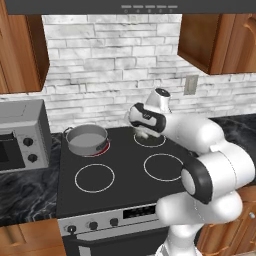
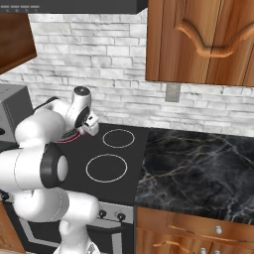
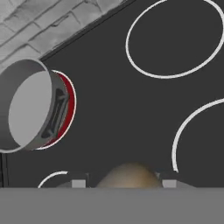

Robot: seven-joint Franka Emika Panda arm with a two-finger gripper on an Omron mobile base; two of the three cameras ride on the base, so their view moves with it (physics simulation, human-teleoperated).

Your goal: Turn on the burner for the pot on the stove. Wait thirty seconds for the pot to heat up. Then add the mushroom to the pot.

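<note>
Above stove (image 1: 125, 170) | jaws clamped on mushroom (image 3: 127, 176) (beige cap) | pot (image 3: 30, 106) apart

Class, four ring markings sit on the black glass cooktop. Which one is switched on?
The back-left ring under the small grey steel pot: its rim glows red, while the other three are plain white outlines.

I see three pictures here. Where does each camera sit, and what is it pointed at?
Left base view: behind the arm's left, facing the stove and pot; the white arm rises lower right.
Right base view: behind its right, facing the same stove; the arm rises lower left.
Hand view: on the hand, looking down the tool, which grips the mushroom.
Left base and hand views share the pot on its red burner.
</note>
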